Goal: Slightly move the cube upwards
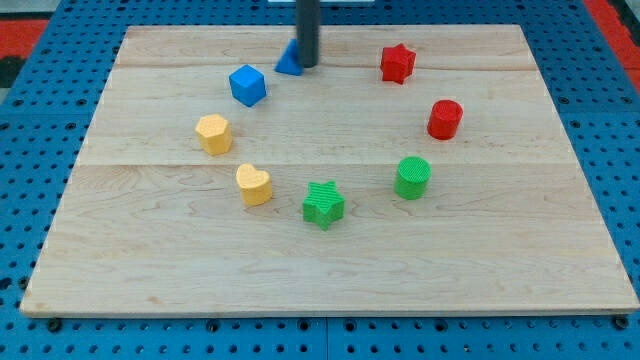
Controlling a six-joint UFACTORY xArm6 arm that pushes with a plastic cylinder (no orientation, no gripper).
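Note:
The blue cube [247, 85] sits on the wooden board [320, 270] at the upper left of a ring of blocks. My tip [308, 65] is at the view's top centre, up and to the right of the cube, with a gap between them. The tip stands right against a blue triangular block [289, 62], partly hiding it.
Other blocks form the ring: a red star [397, 63], a red cylinder [445, 119], a green cylinder [412, 177], a green star [323, 204], a yellow heart [254, 185] and a yellow hexagon [213, 133]. A blue pegboard [40, 180] surrounds the board.

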